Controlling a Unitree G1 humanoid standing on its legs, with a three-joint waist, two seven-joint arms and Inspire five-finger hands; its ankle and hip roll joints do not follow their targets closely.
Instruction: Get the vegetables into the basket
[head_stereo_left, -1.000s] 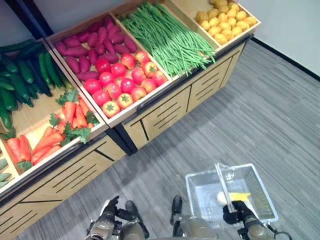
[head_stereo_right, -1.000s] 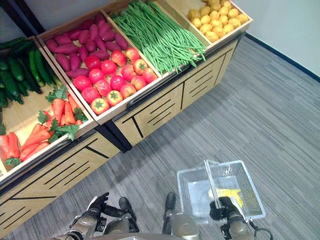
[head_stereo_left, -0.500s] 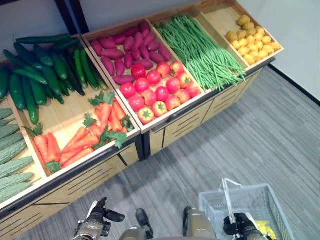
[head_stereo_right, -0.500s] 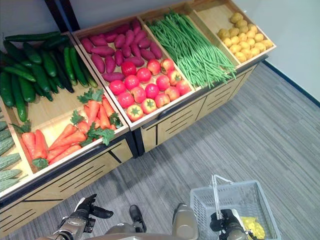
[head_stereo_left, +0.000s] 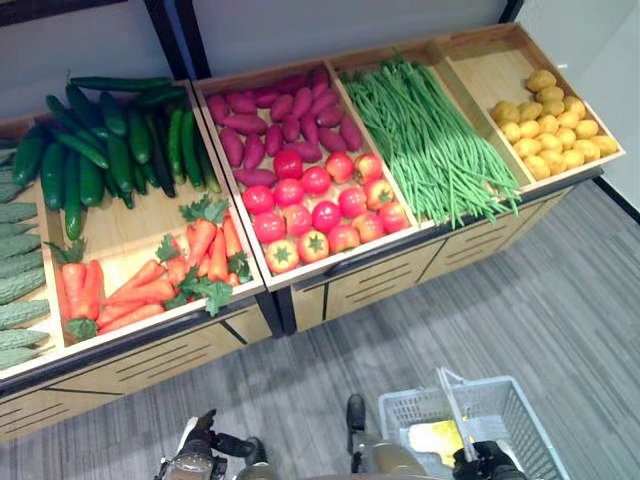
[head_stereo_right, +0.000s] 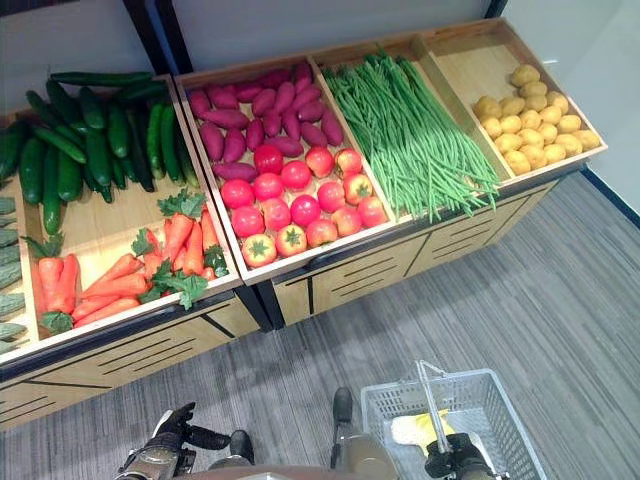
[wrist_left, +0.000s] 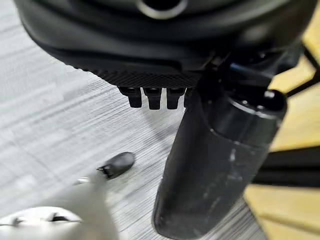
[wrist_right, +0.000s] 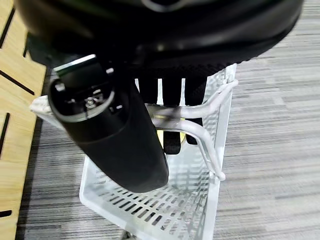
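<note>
Fingers (wrist_right: 170, 100) of your right hand (wrist_right: 125, 135) are curled round the handle (wrist_right: 200, 127) of the white basket (wrist_right: 150, 210), thumb crossing in front of it; that is what your right wrist view gives you, with a yellow item just visible between the fingers inside the basket, over grey floor (wrist_right: 270, 150). Your left wrist view shows the left hand (wrist_left: 215, 150) hanging over the floor beside the wooden stand, its fingers spread open and straight and holding nothing, thumb standing out. From the head views, you see the basket (head_stereo_right: 490, 400) low at the right with something yellow and white (head_stereo_right: 415, 428) lying in it, your right hand (head_stereo_right: 455, 465) on its handle, and your left hand (head_stereo_right: 165, 450) low at the left. Beyond stands the display stand (head_stereo_right: 330, 285), well apart from the basket: cucumbers (head_stereo_left: 100, 140) at the left, carrots (head_stereo_left: 150, 280) below them, purple sweet potatoes (head_stereo_left: 270, 115) above red tomatoes (head_stereo_left: 320, 205), then green beans (head_stereo_left: 430, 140), and potatoes (head_stereo_left: 550, 125) at the far right.
</note>
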